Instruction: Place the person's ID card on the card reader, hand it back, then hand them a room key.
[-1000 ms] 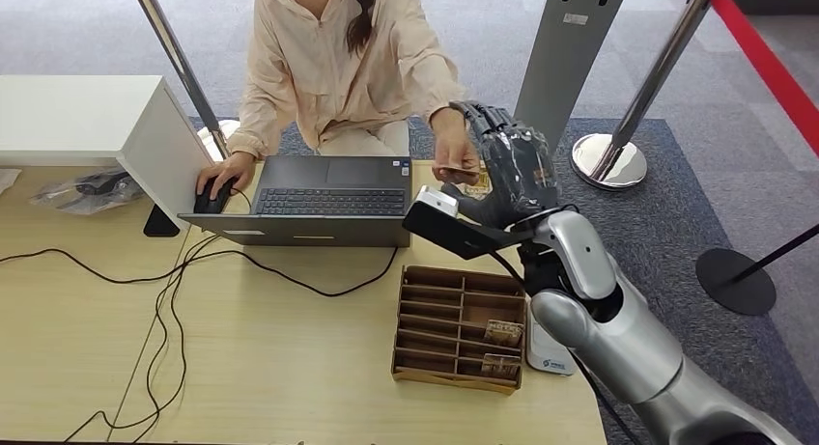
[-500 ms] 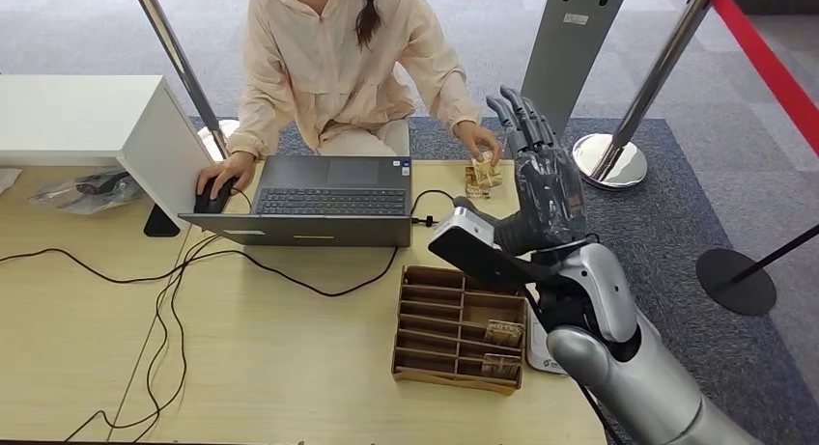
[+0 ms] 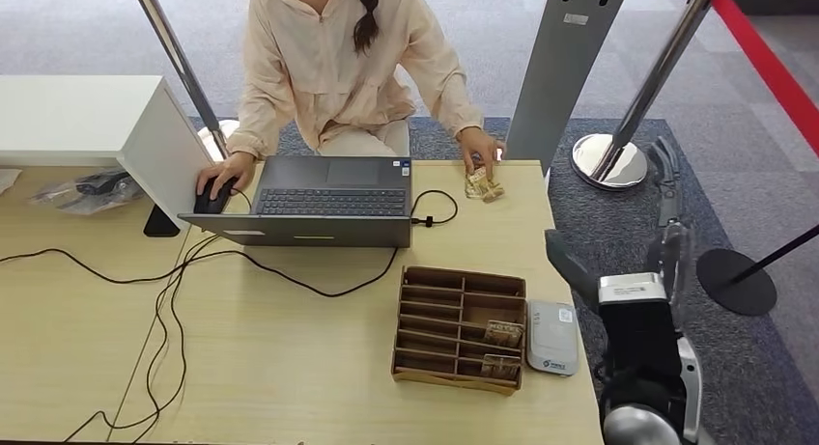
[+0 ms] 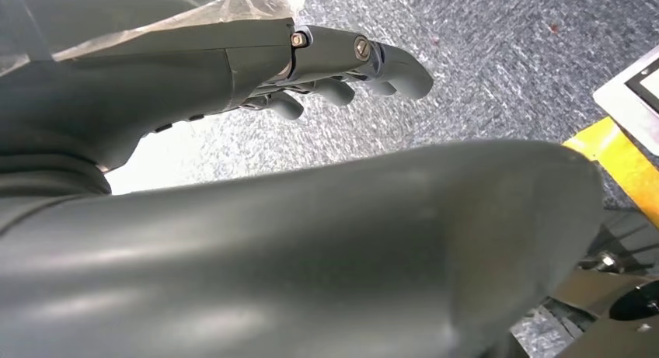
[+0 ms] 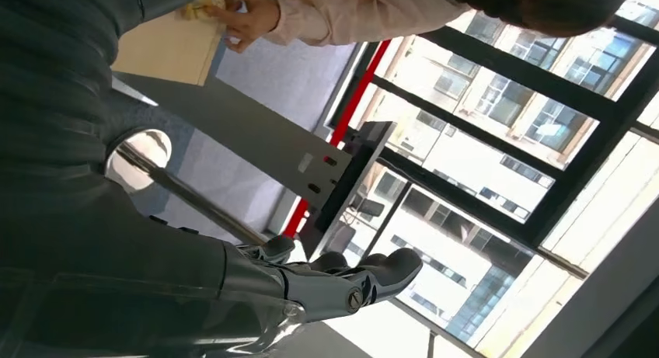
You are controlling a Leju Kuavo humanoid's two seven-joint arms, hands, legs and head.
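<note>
Where it lies flat, card reader (image 3: 552, 337) white, rounded

I count one laptop (image 3: 333, 202); one mouse (image 3: 211, 196); one card reader (image 3: 552, 336); one wooden tray (image 3: 460, 327) with two stacks of key cards (image 3: 502, 332); one person (image 3: 338, 64); my two hands, right (image 3: 666, 218) and left (image 4: 342, 71).
</note>
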